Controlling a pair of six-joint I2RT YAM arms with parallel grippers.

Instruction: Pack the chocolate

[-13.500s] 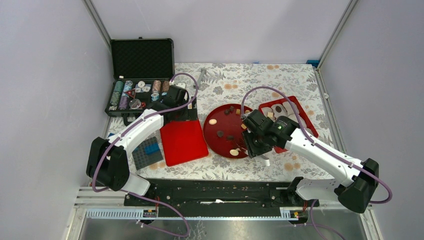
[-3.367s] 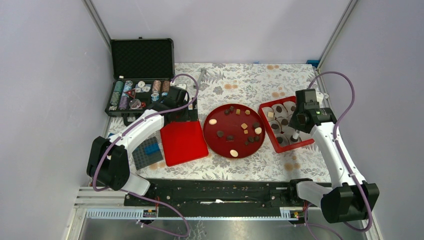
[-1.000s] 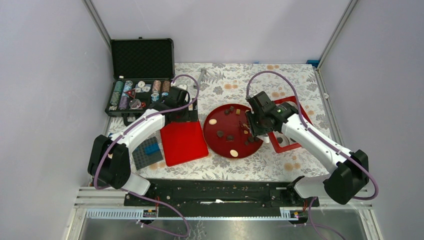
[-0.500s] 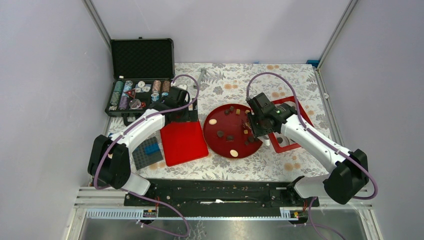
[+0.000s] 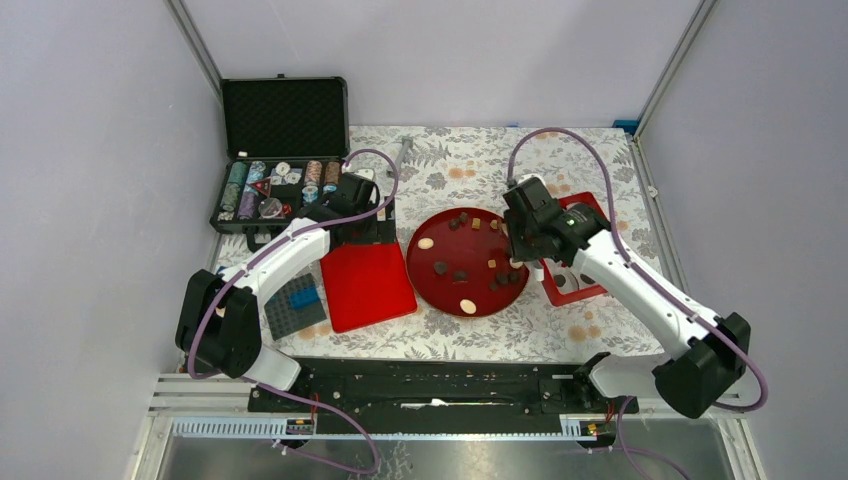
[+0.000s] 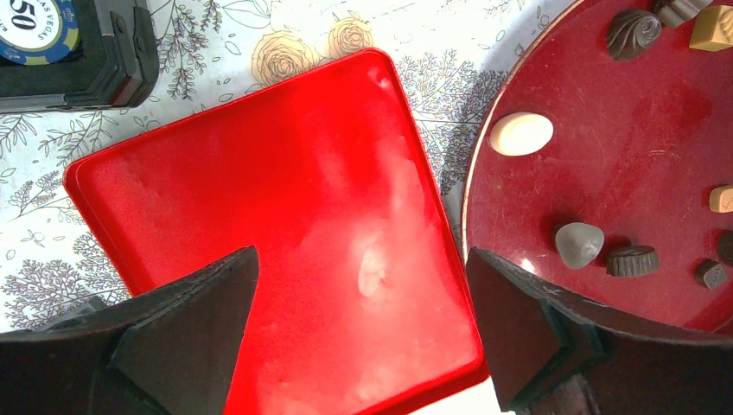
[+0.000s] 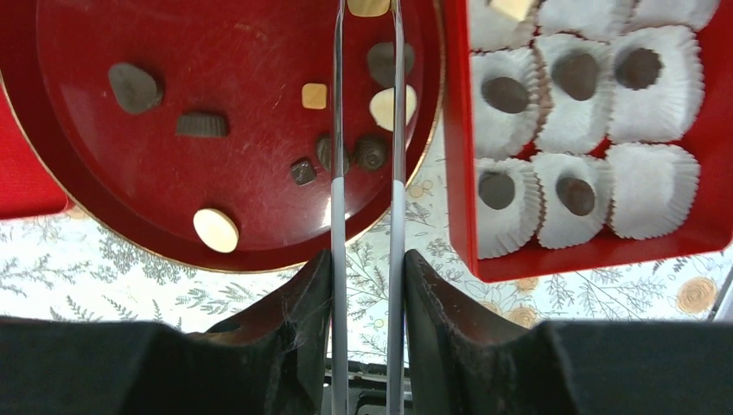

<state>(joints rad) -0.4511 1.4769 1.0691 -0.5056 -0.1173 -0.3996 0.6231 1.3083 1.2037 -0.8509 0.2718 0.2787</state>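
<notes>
Small chocolate pieces (image 5: 460,274), mostly dark brown with a few tan and cream, lie on a round dark red plate (image 5: 440,238); they also show in the right wrist view (image 7: 201,124). A red box (image 5: 590,292) of white paper cups stands to its right, and several cups hold dark pieces (image 7: 506,94). My right gripper (image 5: 524,243) is shut on thin metal tweezers (image 7: 338,156) reaching over the plate's right side. A tan piece (image 7: 368,6) sits between their tips at the frame's top edge. My left gripper (image 6: 363,268) is open and empty above a flat red lid (image 6: 259,207).
An open black case of poker chips (image 5: 280,180) stands at the back left. A dark studded brick plate with a blue brick (image 5: 295,303) lies left of the red lid (image 5: 365,283). The box's wall (image 7: 458,173) runs close beside the plate rim.
My right gripper has risen and shifted a little to the right and back, from the plate's right part toward the box. The left arm has not moved.
</notes>
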